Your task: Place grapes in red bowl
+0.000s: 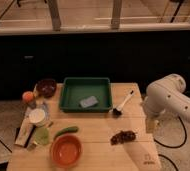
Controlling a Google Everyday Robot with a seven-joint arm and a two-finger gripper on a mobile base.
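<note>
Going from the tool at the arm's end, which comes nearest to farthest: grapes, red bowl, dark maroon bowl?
The tool hangs by the table's right edge.
1. grapes, front right
2. red bowl, front left
3. maroon bowl, back left

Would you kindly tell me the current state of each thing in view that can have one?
gripper: open, empty, off the right edge of the table
grapes: lying on the table, in no bowl
red bowl: upright, empty
green tray: upright, holding a grey sponge
brush: lying flat beside the tray
maroon bowl: upright, contents unclear
</note>
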